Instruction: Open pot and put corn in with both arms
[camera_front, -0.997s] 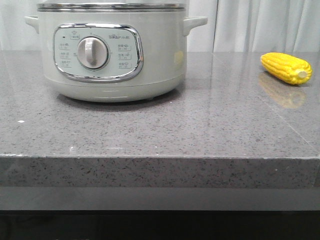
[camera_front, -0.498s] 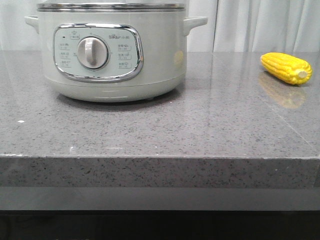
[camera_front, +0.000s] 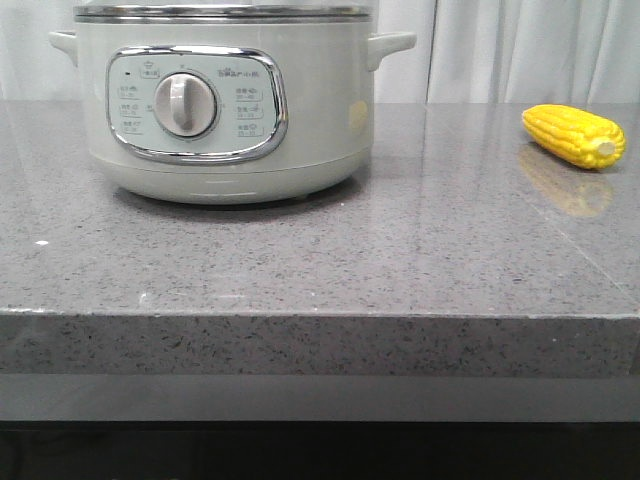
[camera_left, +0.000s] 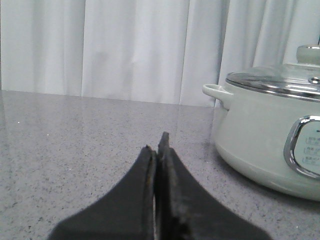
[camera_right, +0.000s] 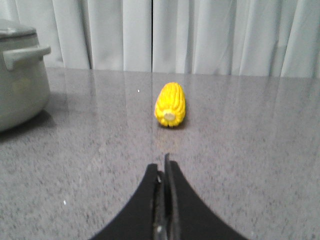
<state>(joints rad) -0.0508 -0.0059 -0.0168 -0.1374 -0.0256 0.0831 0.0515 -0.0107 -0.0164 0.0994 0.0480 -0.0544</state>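
Showing lid (camera_left: 280, 82) on pot (camera_front: 225, 100) only wrist-side | corn (camera_right: 170, 104) apart | both claws clenched, seemingly empty

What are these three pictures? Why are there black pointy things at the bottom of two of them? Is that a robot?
Yes, a robot with two arms. One camera looks forward over the grey table: you see a big pale green pot, lid on, and a yellow corn to its right. The other two cameras sit on the robot's wrists. The black points are its pincers. The left pincer is shut beside the pot. The right pincer is shut, pointing at the corn lying a little ahead. Neither holds anything yet.
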